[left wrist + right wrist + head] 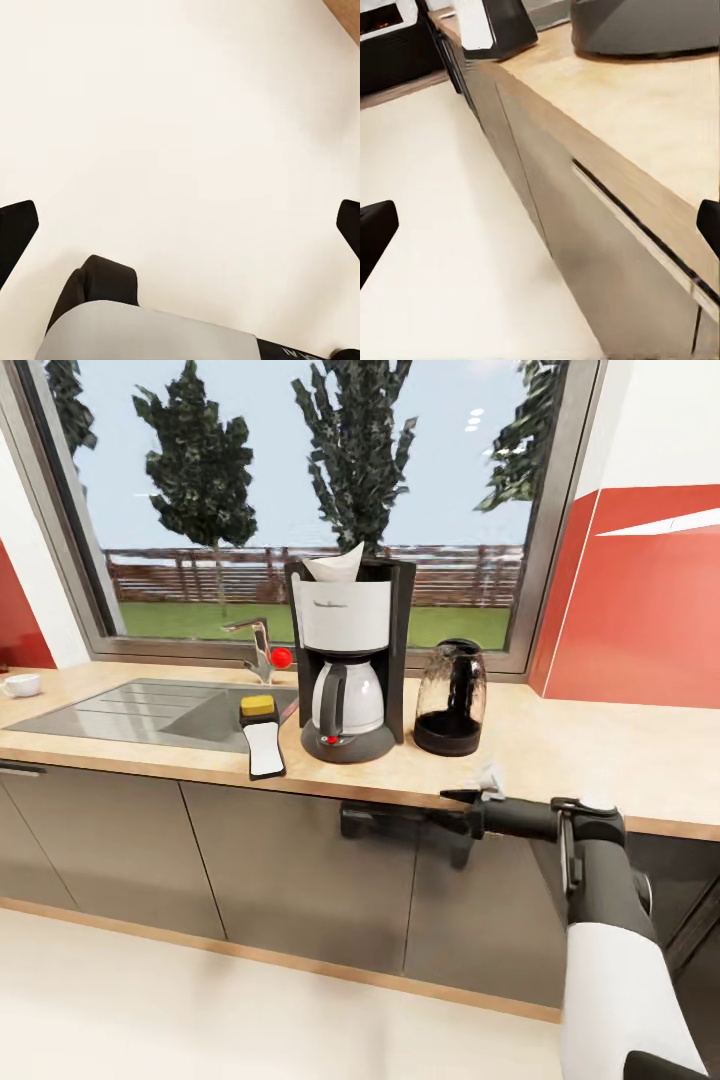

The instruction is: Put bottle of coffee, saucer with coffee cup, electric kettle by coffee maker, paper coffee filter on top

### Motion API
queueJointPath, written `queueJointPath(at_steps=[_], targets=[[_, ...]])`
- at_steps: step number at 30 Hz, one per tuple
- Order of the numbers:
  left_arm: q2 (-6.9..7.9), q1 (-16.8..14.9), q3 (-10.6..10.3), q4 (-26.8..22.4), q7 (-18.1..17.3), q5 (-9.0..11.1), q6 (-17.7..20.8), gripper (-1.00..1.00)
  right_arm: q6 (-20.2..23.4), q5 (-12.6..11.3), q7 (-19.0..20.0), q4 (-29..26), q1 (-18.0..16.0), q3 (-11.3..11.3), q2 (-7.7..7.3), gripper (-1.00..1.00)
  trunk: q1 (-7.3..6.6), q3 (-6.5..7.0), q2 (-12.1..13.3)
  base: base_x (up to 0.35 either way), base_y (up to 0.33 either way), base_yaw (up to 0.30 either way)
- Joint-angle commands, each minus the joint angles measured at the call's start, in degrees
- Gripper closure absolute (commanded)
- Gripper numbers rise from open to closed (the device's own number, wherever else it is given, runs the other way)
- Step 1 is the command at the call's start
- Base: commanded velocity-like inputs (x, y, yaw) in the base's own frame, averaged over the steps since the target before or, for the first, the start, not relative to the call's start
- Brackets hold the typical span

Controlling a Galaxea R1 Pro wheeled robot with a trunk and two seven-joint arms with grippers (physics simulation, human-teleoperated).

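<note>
Head view: black-and-white drip coffee maker (348, 660) on the light wood countertop (600, 745), white paper filter (335, 565) on top, dark glass kettle (451, 698) beside it, yellow-sponged dish scrubber (262, 735) lying flat; right gripper (455, 812) at the counter edge. Both wrist views: left gripper (180, 225) and right gripper's fingers (375, 229) spread wide

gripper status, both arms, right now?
Left gripper: open, nothing between its fingertips, floor below.
Right gripper: open, empty, at the kitchen countertop edge.
</note>
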Motion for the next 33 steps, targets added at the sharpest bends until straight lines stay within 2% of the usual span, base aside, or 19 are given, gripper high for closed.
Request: queueJointPath(at_steps=[1, 4, 5, 12, 13, 15, 16, 17, 18, 19, 21, 23, 24, 26, 27, 31, 32, 33], targets=[[0.01, -0.04, -0.1, 0.08, -0.19, 0.07, -0.24, -1.0, 0.67, 0.15, 0.51, -0.2, 0.93, -0.16, 0.15, -1.0, -0.01, -0.05, -0.03, 0.0, 0.0, 0.0], [0.01, -0.04, -0.06, 0.08, -0.19, 0.06, -0.24, -1.0, 0.79, -0.72, 0.52, -0.26, 4.86, -0.19, 0.33, -1.0, -0.01, -0.05, -0.03, 0.0, 0.0, 0.0], [-0.05, -0.04, -0.11, 0.05, -0.13, 0.07, -0.2, -1.0, -3.01, -0.96, -0.21, 0.6, 11.68, -0.39, 0.3, -1.0, -0.01, -0.05, -0.03, 0.0, 0.0, 0.0], [-0.89, -0.04, -0.84, -0.22, -0.43, 0.03, -0.37, -1.0, -7.65, -0.82, -0.52, 2.46, 18.04, -1.02, -0.08, -1.0, -0.01, -0.05, -0.03, 0.0, 0.0, 0.0], [-1.09, -0.04, -0.97, -0.92, -1.85, 0.0, -0.39, -1.0, -8.28, -0.72, -1.12, 3.72, 20.51, -2.38, -0.37, -1.0, -0.01, -0.05, -0.03, 0.0, 0.0, 0.0], [-1.15, -0.04, -1.02, -1.58, -3.35, -0.01, -0.4, -1.0, -9.28, -0.66, -2.54, 6.45, 22.29, -4.78, -0.79, -1.0, -0.01, -0.05, -0.03, 0.0, 0.0, 0.0], [-1.18, -0.04, -1.03, -2.15, -4.34, -0.03, -0.4, -1.0, -11.12, -0.58, -3.7, 9.34, 23.31, -6.26, -1.69, -1.0, -0.01, -0.05, -0.03, 0.0, 0.0, 0.0], [-1.18, -0.04, -1.04, -2.56, -4.84, -0.05, -0.41, -1.0, -12.49, -0.53, -4.4, 11.26, 23.75, -6.82, -2.28, -1.0, -0.01, -0.05, -0.03, 0.0, 0.0, 0.0], [-1.2, -0.04, -1.08, -3.68, -5.75, -0.07, -0.44, -1.0, -15.77, -0.46, -6.01, 15.84, 24.49, -7.7, -3.6, -1.0, -0.01, -0.05, -0.03, 0.0, 0.0, 0.0], [-1.21, -0.04, -1.11, -5.29, -6.4, -0.11, -0.43, -1.0, -19.5, -0.41, -8.0, 21.06, 25.07, -8.31, -5.18, -1.0, -0.01, -0.05, -0.03, 0.0, 0.0, 0.0], [-1.2, -0.04, -1.14, -8.57, -7.07, -0.16, -0.42, -1.0, -25.85, -0.36, -12.97, 32.3, 26.29, -8.96, -9.88, -1.0, -0.01, -0.05, -0.03, 0.0, 0.0, 0.0], [-1.19, -0.04, -1.13, -9.49, -7.25, -0.17, -0.42, -1.0, -28.02, -0.35, -15.43, 37.64, 26.81, -9.1, -12.27, -1.0, -0.01, -0.05, -0.03, 0.0, 0.0, 0.0], [-1.16, -0.04, -1.01, -10.6, -7.44, -0.19, -0.48, -1.0, -34.66, -0.28, -24.45, 51.99, 27.63, -9.17, -16.84, -1.0, -0.01, -0.05, -0.03, 0.0, 0.0, 0.0], [-1.1, -0.04, -0.96, -10.63, -7.44, -0.19, -0.45, -1.0, -36.54, -0.23, -28.23, 55.09, 27.96, -9.1, -17.46, -1.0, -0.01, -0.05, -0.03, 0.0, 0.0, 0.0], [-0.92, -0.04, -0.9, -10.44, -7.24, -0.25, -0.42, -1.0, -39.49, 2.79, -36.15, 60.13, 29.63, -8.87, -18.33, -1.0, -0.01, -0.05, -0.03, 0.0, 0.0, 0.0], [-0.89, -0.04, -0.89, -9.75, -7.13, -0.27, -0.41, -1.0, -40.08, 8.6, -37.88, 61.47, 30.4, -8.82, -18.39, -1.0, -0.01, -0.05, -0.03, 0.0, 0.0, 0.0], [-0.88, -0.04, -0.89, -9.51, -7.09, -0.28, -0.41, -1.0, -40.22, 11.65, -38.33, 61.96, 30.73, -8.81, -18.39, -1.0, -0.01, -0.05, -0.03, 0.0, 0.0, 0.0], [-0.86, -0.04, -0.89, -9.45, -7.08, -0.28, -0.41, -1.0, -40.25, 12.36, -38.43, 62.06, 30.82, -8.81, -18.39, -1.0, -0.01, -0.05, -0.03, 0.0, 0.0, 0.0]])
